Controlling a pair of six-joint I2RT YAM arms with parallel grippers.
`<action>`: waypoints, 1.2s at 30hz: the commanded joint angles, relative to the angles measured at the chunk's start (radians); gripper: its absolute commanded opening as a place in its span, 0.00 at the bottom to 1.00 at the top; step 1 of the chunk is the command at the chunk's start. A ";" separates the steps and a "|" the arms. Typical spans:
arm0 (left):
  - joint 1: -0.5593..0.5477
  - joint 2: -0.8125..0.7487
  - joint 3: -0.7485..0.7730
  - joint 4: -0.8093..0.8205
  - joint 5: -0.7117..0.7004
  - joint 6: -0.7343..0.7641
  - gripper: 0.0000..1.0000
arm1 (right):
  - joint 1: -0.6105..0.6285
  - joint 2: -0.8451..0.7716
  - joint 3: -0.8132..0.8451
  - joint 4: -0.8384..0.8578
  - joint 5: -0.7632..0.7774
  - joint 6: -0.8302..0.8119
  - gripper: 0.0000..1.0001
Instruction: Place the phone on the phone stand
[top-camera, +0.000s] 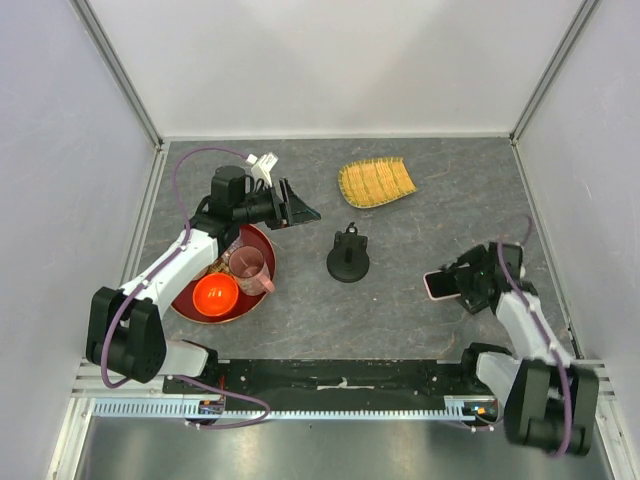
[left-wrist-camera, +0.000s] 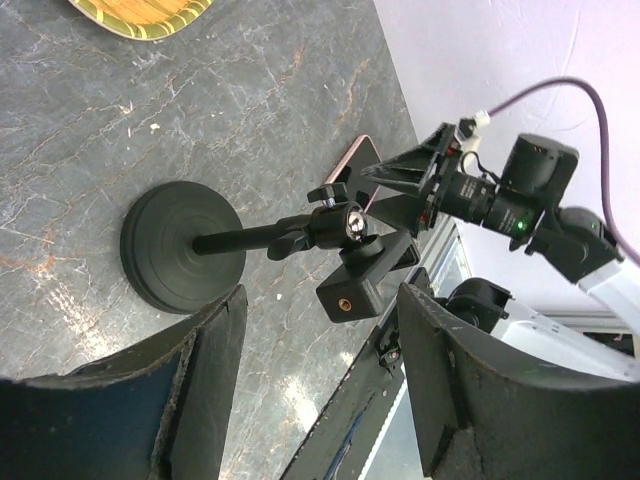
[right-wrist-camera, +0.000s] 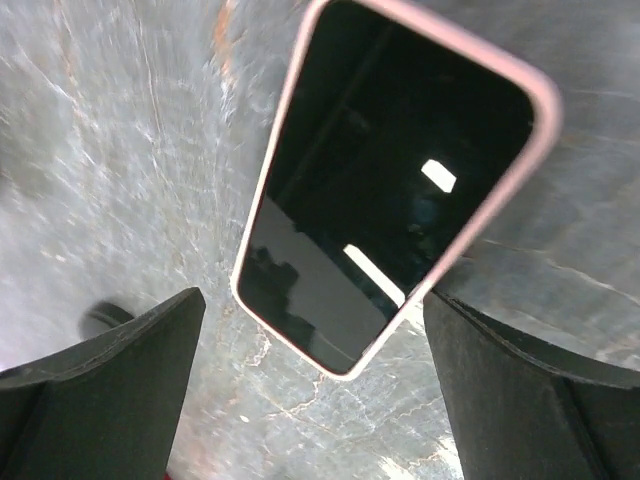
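The phone (top-camera: 438, 285), black screen with a pale pink edge, lies flat on the grey table at the right. In the right wrist view the phone (right-wrist-camera: 390, 180) has its near end between my right gripper's open fingers (right-wrist-camera: 120, 370), untouched on the left side. My right gripper (top-camera: 462, 283) hovers over it. The phone stand (top-camera: 348, 260), a black disc base with a short cradle arm, stands mid-table; it also shows in the left wrist view (left-wrist-camera: 180, 245). My left gripper (top-camera: 297, 208) is open and empty, left of the stand.
A red tray (top-camera: 185, 308) at the left holds an orange bowl (top-camera: 215, 293) and a pink cup (top-camera: 250, 268), under my left arm. A yellow woven dish (top-camera: 376, 182) lies at the back. White walls enclose the table on three sides.
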 joint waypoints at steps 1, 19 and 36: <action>-0.002 0.006 -0.003 0.039 0.034 -0.025 0.68 | 0.149 0.218 0.149 -0.108 0.128 -0.188 0.98; -0.002 -0.017 0.034 -0.042 -0.020 0.047 0.69 | 0.153 0.628 0.503 -0.273 0.293 0.177 0.98; -0.002 -0.029 0.037 -0.041 -0.015 0.048 0.68 | 0.239 0.689 0.479 -0.279 0.475 0.138 0.72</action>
